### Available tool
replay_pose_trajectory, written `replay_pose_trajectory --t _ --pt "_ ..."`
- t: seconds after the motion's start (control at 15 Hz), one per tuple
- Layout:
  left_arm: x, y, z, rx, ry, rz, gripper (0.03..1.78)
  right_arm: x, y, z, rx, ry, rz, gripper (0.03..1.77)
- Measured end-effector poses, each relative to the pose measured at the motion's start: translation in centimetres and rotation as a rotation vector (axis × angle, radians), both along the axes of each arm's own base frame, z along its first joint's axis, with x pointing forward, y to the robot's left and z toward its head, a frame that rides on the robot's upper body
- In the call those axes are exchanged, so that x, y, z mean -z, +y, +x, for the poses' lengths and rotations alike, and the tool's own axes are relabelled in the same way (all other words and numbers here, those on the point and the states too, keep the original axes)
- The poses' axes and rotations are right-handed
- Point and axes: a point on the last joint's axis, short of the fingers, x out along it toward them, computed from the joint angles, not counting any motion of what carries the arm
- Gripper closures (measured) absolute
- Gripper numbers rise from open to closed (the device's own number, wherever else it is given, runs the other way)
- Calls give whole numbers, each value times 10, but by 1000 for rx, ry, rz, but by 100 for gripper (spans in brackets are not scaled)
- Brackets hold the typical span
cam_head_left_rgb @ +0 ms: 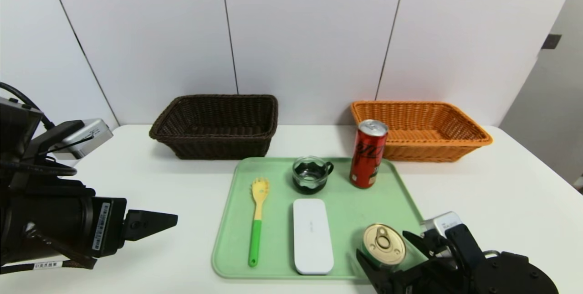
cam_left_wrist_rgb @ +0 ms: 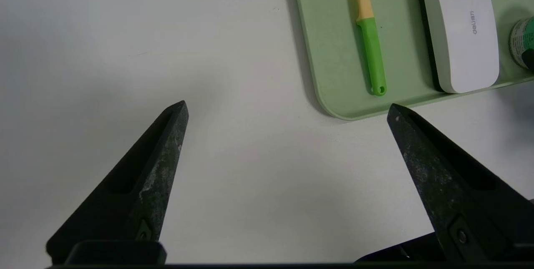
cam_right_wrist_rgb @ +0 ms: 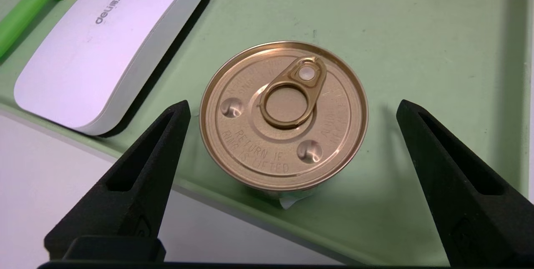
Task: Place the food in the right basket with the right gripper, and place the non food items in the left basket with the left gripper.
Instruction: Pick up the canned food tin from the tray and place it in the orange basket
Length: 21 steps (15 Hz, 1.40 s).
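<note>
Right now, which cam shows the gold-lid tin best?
Right wrist view: the tin fills the centre between the open right hand, lid fully readable. Head view shows it small, at the tray's corner. Left wrist view catches only a label sliver.

Head view: high, looking forward and down across the white table (cam_head_left_rgb: pixel 501 203) to the wall; whole tray (cam_head_left_rgb: pixel 346 203), dark basket (cam_head_left_rgb: pixel 216 125) and orange basket (cam_head_left_rgb: pixel 419 130) in frame, both arms at the near edge.

Left wrist view: looks along the left gripper (cam_left_wrist_rgb: pixel 288 110) down at bare table left of the tray; near. Catches the tray's near left corner, spoon (cam_left_wrist_rgb: pixel 369 39), white case (cam_left_wrist_rgb: pixel 461 31), sliver of the tin (cam_left_wrist_rgb: pixel 521 41).

Right wrist view: very close, looking steeply down between the right gripper (cam_right_wrist_rgb: pixel 292 108) tips onto the tin lid.

Shared by all three: tray, case, spoon handle, tin.
</note>
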Motion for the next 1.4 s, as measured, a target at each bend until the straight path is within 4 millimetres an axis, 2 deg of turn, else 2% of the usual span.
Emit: replay_pose_trajectory --t 0.2,0.4,0.53,0.87,1.07,1.27,1.4 --pt "0 0 0 2 2 1 12 0 2 3 1 -12 5 9" --pt "1 0 0 4 2 1 12 4 5 5 -3 -35 11 59" --pt "1 0 0 3 3 0 12 9 4 5 -5 -20 -11 78" --pt "1 0 0 2 5 1 12 13 5 5 -8 -6 -28 82" --pt "2 0 -1 1 7 2 12 9 7 6 -16 -26 -24 83" --pt "2 0 -1 1 8 2 12 -14 14 18 -11 -143 25 83" --pt "2 0 0 2 8 4 12 -32 10 34 29 -228 29 83"
